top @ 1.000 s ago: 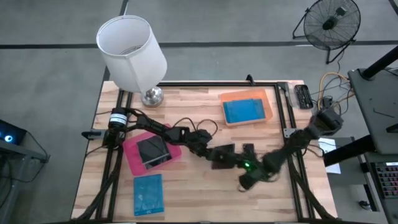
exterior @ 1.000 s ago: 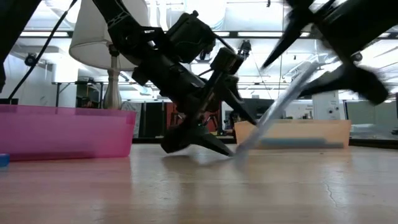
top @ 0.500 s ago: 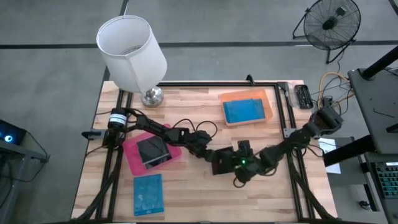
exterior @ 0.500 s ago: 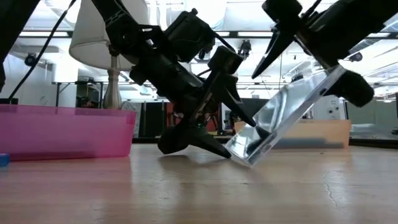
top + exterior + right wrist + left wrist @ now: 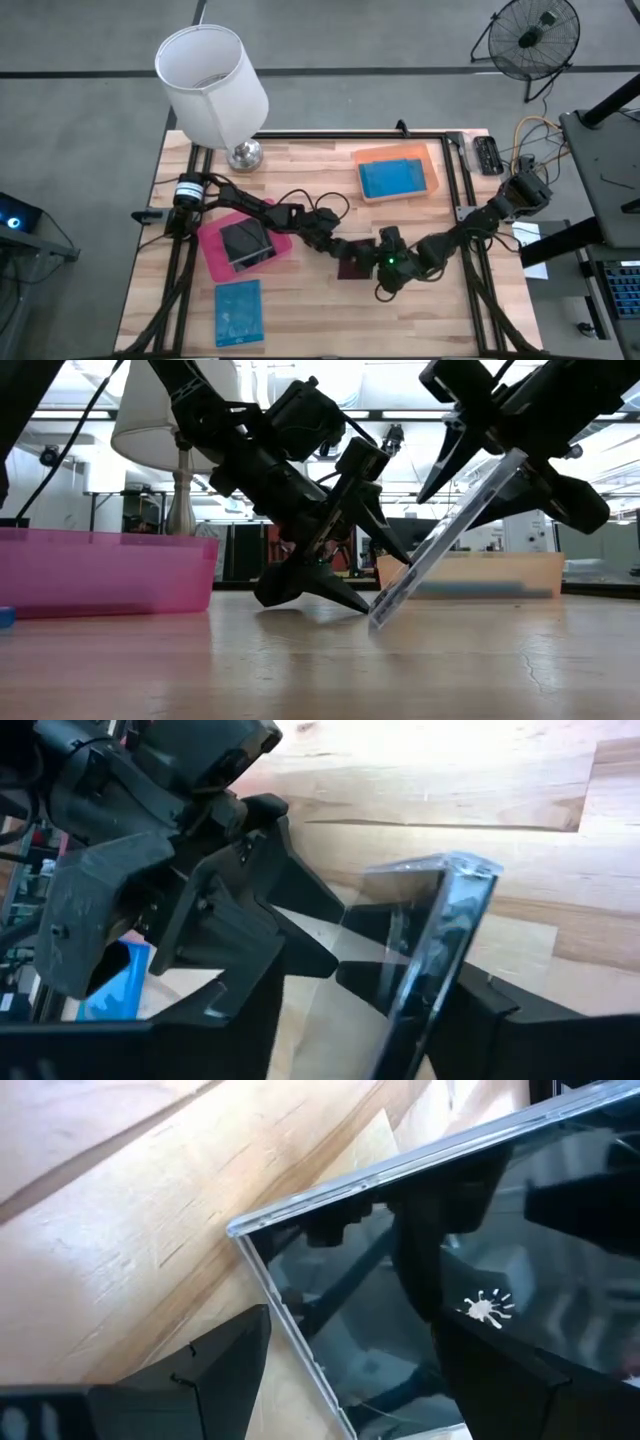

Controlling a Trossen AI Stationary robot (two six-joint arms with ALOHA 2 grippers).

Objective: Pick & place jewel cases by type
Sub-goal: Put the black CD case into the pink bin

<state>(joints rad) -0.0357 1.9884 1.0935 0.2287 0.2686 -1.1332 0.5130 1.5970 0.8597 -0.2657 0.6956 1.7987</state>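
- Two grippers meet at the middle of the table, both at one dark jewel case (image 5: 440,540).
- One of them, the left gripper (image 5: 350,600), has its tips down on the wood at the case's lower edge. It is spread wide, with a finger (image 5: 200,1370) on either side of the case's corner, and grips nothing.
- The right gripper (image 5: 500,475) hangs above and beyond the left gripper, with the raised upper edge of the case inside it.
- The right gripper is not clamped on the case and only stands around it.
- The case stands steeply tilted, with its lower edge on the table just in front of the left gripper's tips and its upper edge up in the right gripper.
- One pink tray (image 5: 212,250) lies behind the left gripper, alongside that arm, with another dark case (image 5: 243,242) flat inside it.
- One blue case (image 5: 238,312) lies flat on the table, near the pink tray and well apart from both grippers.
- One orange tray (image 5: 365,195) sits on the far side of the right gripper, towards the table's rear edge, and holds a blue case (image 5: 392,178).
- One white lamp (image 5: 212,70) stands at the table's rear corner, well away from both grippers.
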